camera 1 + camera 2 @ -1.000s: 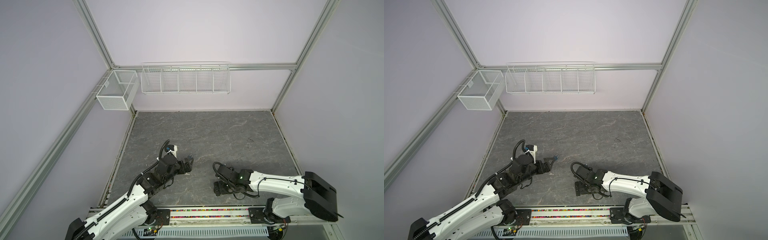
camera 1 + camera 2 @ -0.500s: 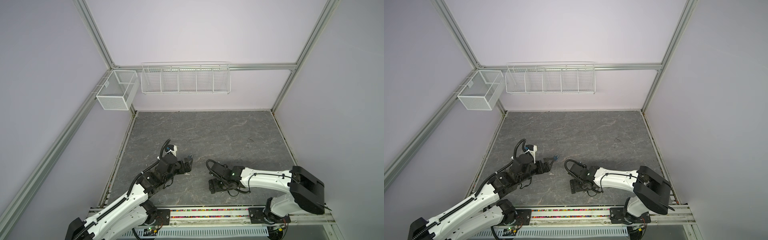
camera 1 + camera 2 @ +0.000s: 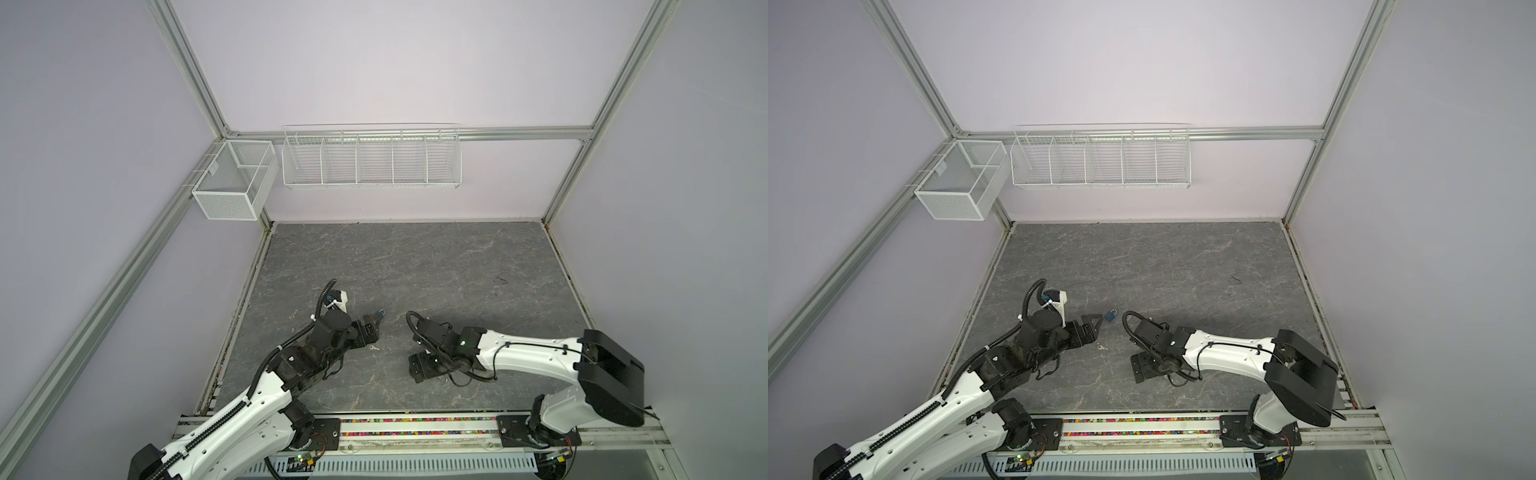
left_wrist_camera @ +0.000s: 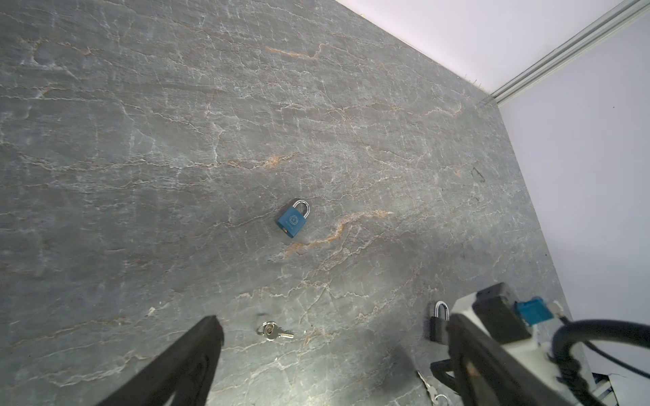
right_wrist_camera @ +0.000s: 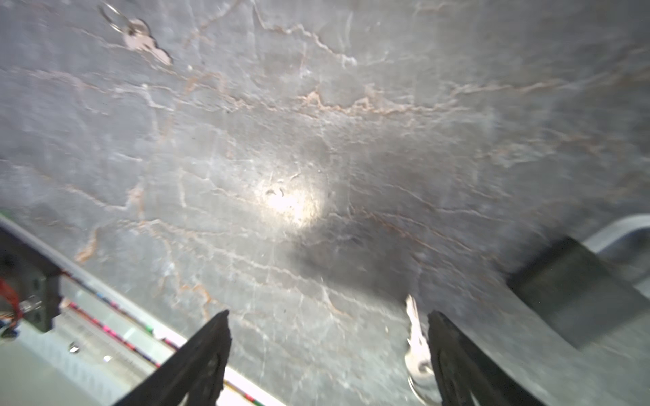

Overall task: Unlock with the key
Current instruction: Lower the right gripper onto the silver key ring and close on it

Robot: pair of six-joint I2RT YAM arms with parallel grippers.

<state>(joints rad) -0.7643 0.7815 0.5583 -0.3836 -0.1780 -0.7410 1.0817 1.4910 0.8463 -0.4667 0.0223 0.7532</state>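
A small blue padlock (image 4: 293,221) with a silver shackle lies flat on the grey stone table, seen in both top views (image 3: 379,312) (image 3: 1111,316). A silver key (image 4: 272,330) on a ring lies on the table nearer my left gripper (image 4: 332,320), which is open and empty just short of it. A black padlock (image 4: 439,325) lies beside the right arm. My right gripper (image 5: 329,314) is open and low over the table. A second key (image 5: 416,344) lies just inside one of its fingers. The black padlock (image 5: 577,291) is blurred, off to the side.
Both arms reach in from the front rail (image 3: 415,428), with their grippers (image 3: 372,328) (image 3: 422,365) close together near the table's front. A wire shelf (image 3: 372,160) and a mesh basket (image 3: 232,185) hang on the back and left walls. Walls close the table in.
The right arm has swung left, carrying its open gripper toward the table's middle. The left arm has shifted slightly left; the padlocks and the keys have not moved.
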